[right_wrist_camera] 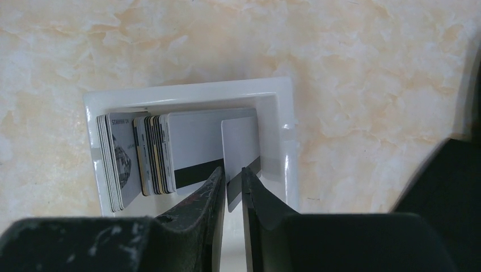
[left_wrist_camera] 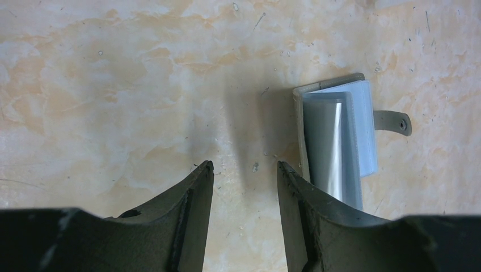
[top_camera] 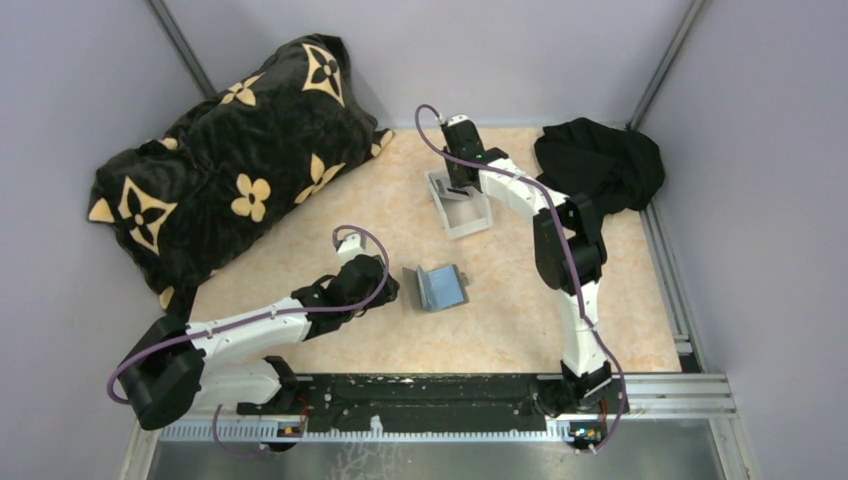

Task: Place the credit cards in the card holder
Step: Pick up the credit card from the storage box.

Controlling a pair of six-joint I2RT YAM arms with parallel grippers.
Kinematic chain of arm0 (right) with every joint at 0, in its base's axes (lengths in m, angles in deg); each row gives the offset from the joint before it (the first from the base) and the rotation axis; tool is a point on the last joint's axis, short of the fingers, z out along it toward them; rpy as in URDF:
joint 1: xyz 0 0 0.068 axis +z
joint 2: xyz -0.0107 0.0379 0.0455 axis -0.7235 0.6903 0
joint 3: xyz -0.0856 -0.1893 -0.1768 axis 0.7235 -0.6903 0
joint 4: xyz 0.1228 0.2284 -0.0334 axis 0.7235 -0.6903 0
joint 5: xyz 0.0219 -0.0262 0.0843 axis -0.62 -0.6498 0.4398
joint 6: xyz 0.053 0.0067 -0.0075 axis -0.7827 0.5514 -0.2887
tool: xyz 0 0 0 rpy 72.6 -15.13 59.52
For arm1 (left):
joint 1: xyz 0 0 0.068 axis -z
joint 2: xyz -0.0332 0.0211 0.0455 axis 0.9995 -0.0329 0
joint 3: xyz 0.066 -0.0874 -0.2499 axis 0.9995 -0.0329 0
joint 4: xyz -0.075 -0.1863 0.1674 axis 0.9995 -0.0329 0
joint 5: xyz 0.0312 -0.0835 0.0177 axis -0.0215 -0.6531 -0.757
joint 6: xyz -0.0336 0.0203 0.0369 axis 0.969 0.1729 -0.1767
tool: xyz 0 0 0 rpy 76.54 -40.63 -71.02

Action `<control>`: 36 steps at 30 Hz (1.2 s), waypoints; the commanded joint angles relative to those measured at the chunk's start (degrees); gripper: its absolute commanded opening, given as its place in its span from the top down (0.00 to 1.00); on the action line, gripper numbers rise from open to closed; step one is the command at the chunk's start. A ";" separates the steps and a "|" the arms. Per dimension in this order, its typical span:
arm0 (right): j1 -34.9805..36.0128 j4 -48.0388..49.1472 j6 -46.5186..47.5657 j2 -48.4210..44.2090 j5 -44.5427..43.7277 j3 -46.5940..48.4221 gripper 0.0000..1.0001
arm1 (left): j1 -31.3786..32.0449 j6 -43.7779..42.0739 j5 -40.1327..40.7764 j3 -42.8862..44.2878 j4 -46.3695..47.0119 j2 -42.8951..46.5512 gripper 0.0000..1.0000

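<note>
The step in hand, as I judge it, is drawing one card out of the white tray, which is sitting toward the far side of the table. The credit cards are standing on edge there in a tight row. To do it well, the pull should be going straight up along the card's own plane, so the neighbours are not dragged out, with a bite deep enough to stop the card swinging.

The right gripper is straddling a single white card at one end of that row. Its jaws are standing only narrowly apart, one on each face. The fingers are still closing, so they are not yet pinching it.

The card holder is lying open nearer, mid-table, well apart from the tray, its clear sleeves facing up. The left gripper is hovering just left of it, jaws roughly half open, holding nothing and touching nothing.
</note>
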 commanded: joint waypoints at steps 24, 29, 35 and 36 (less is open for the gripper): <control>-0.92 5.42 -0.36 -13.14 0.82 -7.48 1.00 | -0.68 -0.79 -0.69 0.68 2.39 -0.43 0.46; -0.74 5.37 -1.72 -18.05 2.97 -10.81 1.00 | -0.72 -2.24 -0.73 2.04 2.15 -0.39 0.46; 0.63 5.04 -4.21 -26.22 8.60 -17.48 1.00 | -0.88 -6.83 -1.68 3.10 6.08 1.31 0.44; 1.11 4.94 -4.47 -28.81 9.74 -18.63 1.00 | -1.01 -8.00 -2.30 3.11 7.51 1.57 0.44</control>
